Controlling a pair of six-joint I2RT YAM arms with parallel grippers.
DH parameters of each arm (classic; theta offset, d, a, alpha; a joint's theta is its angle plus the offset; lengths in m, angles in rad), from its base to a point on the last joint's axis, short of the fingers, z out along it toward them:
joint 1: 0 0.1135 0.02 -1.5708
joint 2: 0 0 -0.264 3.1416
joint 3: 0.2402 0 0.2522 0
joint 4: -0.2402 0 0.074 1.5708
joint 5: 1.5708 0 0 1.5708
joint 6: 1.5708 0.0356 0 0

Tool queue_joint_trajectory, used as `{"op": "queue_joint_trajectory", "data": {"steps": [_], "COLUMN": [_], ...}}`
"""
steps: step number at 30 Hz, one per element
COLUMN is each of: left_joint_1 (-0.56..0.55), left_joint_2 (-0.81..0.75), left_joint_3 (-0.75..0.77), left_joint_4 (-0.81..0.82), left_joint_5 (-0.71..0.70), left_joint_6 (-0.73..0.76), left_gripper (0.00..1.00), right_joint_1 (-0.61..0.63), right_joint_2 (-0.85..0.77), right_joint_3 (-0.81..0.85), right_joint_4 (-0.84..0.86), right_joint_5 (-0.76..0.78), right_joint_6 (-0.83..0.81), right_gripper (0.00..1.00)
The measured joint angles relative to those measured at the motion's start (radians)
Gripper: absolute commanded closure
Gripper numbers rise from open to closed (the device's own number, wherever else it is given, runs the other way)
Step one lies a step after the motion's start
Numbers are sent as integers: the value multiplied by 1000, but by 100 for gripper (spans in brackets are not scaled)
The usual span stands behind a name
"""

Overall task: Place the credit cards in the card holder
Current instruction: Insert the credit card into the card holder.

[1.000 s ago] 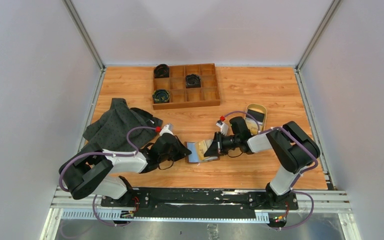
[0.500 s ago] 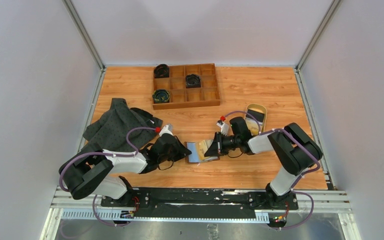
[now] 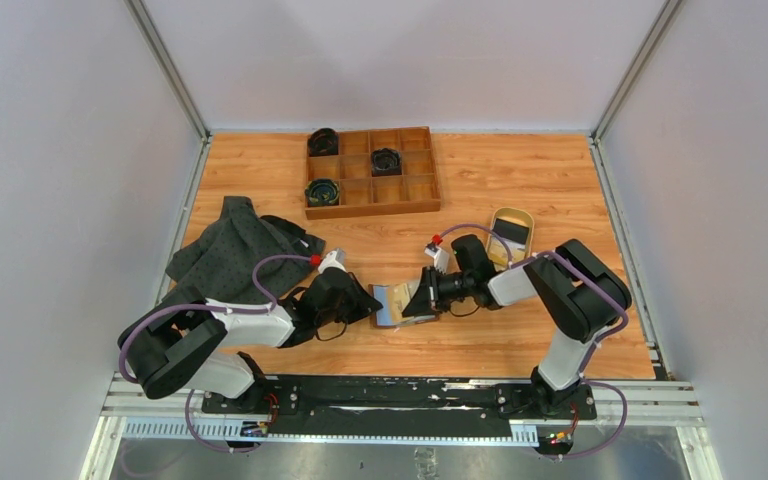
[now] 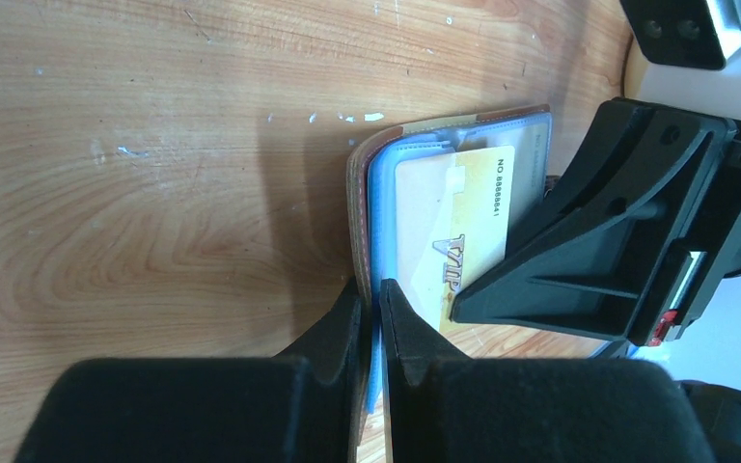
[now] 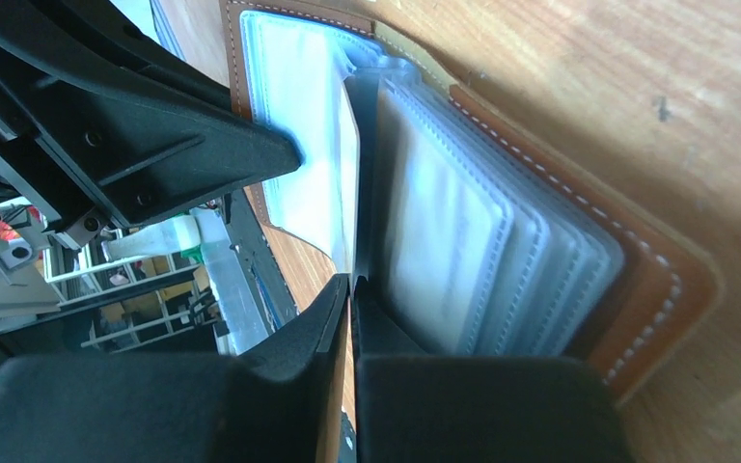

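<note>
Since the earlier frame the right arm has drawn its elbow in and nudged the right gripper (image 3: 425,297) a little toward 9 o'clock, further over the card holder (image 3: 397,303). The left arm has not shifted.

The card holder lies open near the table's 6 o'clock edge, between the two grippers. A gold card (image 4: 453,222) sits on its pale blue inner page, apparently already slid into a sleeve. The left gripper (image 4: 371,289) is clenched on the holder's brown cover and blue lining from 9 o'clock, pinning it. The right gripper (image 5: 350,280), coming from 3 o'clock, is closed, and it seems to nip the gold card's edge (image 5: 343,193), though the wrist view is too tight to be sure.

I judge that the step in hand is seating this card or parting the leaves for another. Next, the right jaws must let go and fetch the dark card (image 3: 516,236) in the tan dish (image 3: 500,215) at 2 o'clock, while the left lets go of the holder.

The table (image 3: 540,180) is orange woodgrain. A compartment tray (image 3: 430,170) stands at 12 o'clock and a grey cloth (image 3: 240,250) lies at 10 o'clock. Plain white walls (image 3: 60,150) enclose it.
</note>
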Motion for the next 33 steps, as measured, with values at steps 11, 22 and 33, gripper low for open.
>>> {"op": "queue_joint_trajectory", "data": {"steps": [11, 22, 33], "left_joint_1": [0, 0, -1], "left_joint_2": [0, 0, 0], "left_joint_3": [0, 0, 0], "left_joint_4": [4, 20, 29], "left_joint_5": [0, 8, 11], "left_joint_6": [0, 0, 0], "left_gripper": [89, 87, 86], "right_joint_1": [27, 34, 37], "right_joint_2": [0, -47, -77], "right_joint_3": [68, 143, 186], "right_joint_4": [-120, -307, -417], "right_joint_5": [-8, 5, 28], "right_joint_6": [-85, -249, -342], "right_gripper": [59, 39, 26]}}
